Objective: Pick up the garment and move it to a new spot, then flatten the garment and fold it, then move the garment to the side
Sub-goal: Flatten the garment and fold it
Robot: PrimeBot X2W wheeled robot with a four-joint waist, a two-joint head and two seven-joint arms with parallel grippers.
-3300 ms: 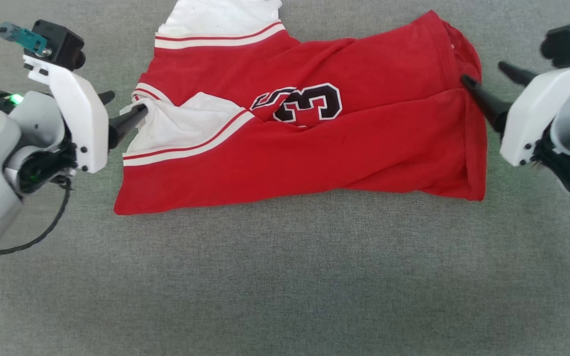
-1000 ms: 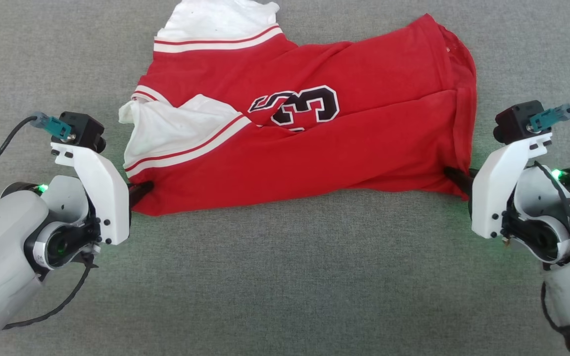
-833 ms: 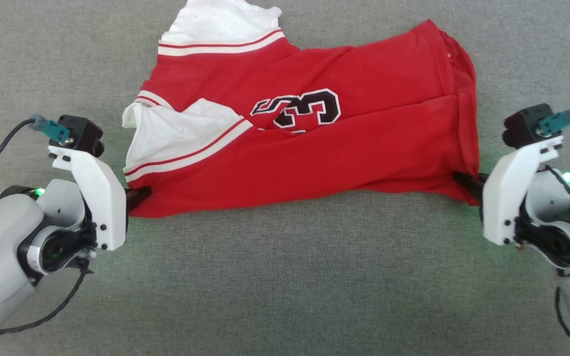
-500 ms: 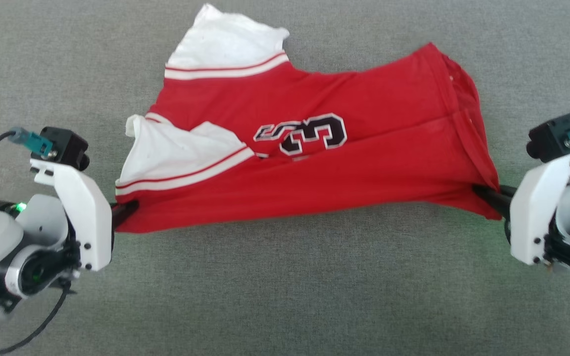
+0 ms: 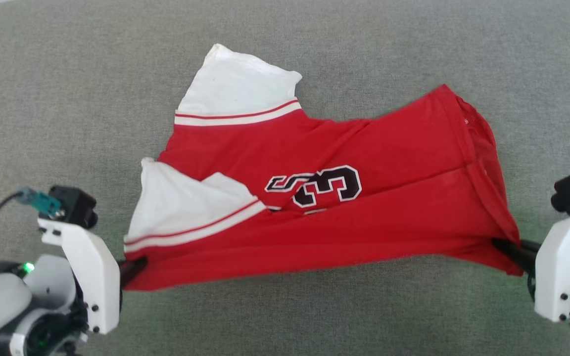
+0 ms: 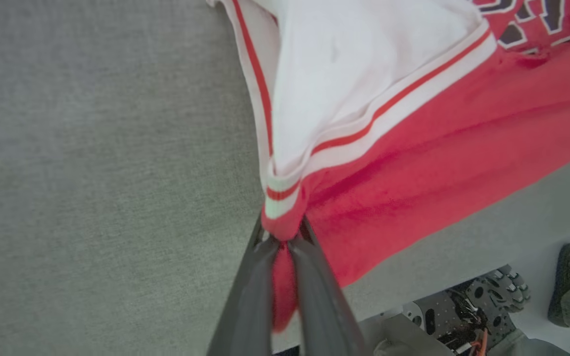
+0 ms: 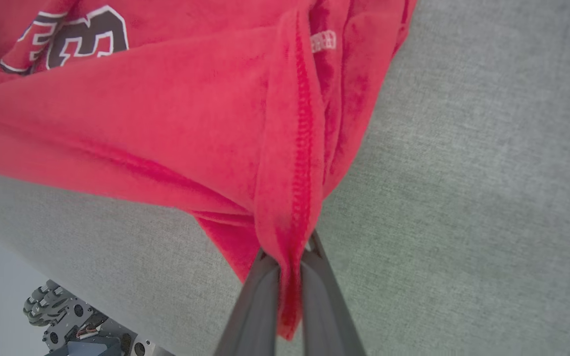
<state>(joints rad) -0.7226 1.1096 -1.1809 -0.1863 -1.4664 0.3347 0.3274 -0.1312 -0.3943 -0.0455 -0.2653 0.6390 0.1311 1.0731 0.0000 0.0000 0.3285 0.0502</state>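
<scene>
Jaws clamped on garment (image 5: 364, 232) at its near corners: left gripper (image 5: 135, 264) one end, right gripper (image 5: 501, 245) the other. Near edge stretched taut, likely to carry it without bunching.

There is one garment (image 5: 324, 232), lying on one grey table (image 5: 285, 321). The garment has two white sleeves (image 5: 238, 89), one toward the table's far edge and one toward its left edge. There are two grippers, the left gripper (image 5: 135, 266) and the right gripper (image 5: 501, 244). One shoe (image 6: 569, 277) shows beyond the table's edge.
</scene>
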